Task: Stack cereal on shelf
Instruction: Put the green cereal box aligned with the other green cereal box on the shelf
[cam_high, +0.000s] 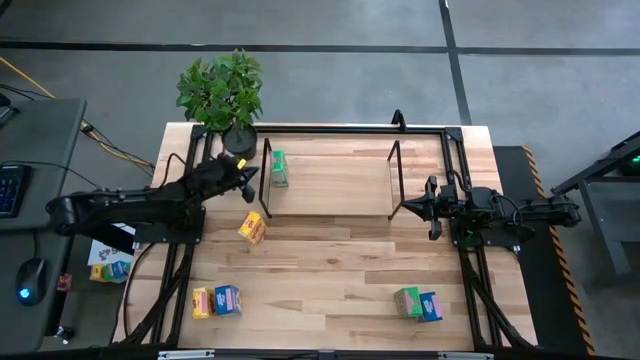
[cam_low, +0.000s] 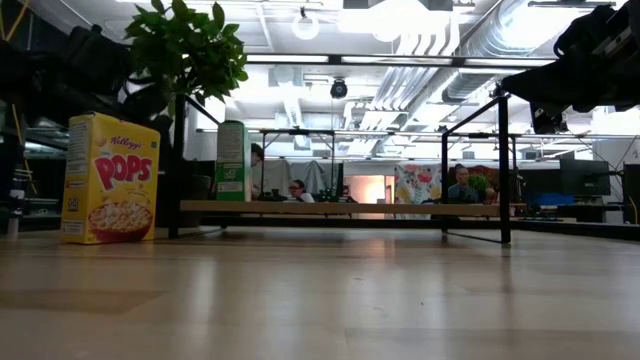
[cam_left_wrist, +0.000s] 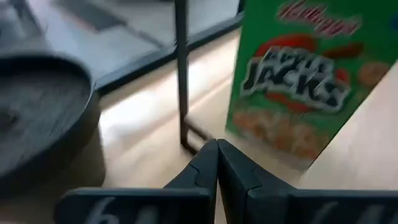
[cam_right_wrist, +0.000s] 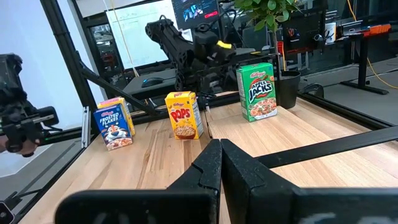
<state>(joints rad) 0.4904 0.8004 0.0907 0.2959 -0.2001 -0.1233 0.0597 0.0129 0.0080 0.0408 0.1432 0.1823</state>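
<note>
On the shelf (cam_high: 330, 175), the low black-rod rack with its pale wooden floor, one box is standing: a green cereal box (cam_high: 279, 168) upright at the shelf's left end, just inside the left rods. Nothing else sits on that board. The left wrist view is right up against it, and the print reads "Apple Jacks" under a red Kellogg's script.

Out on the table (cam_high: 330, 270), a yellow box (cam_high: 252, 228) stands alone in front of the shelf's left corner; from table height it reads "Kellogg's" and "POPS" in red above a bowl of cereal. Near the front left there's a pair side by side, a yellow box (cam_high: 201, 302) touching a blue box (cam_high: 227, 300); the right wrist view shows the blue one marked "Frosted Flakes". At the front right, a second pair: a green box (cam_high: 407, 301) against another blue box (cam_high: 430, 306), their print too small to read.

The left gripper (cam_high: 246, 178) hangs just left of the shelf beside the Apple Jacks box, fingers pressed together, pinching nothing. The right gripper (cam_high: 432, 207) waits at the shelf's right end, fingers likewise closed tip to tip and empty. A potted plant (cam_high: 222, 92) stands at the table's back left corner.
</note>
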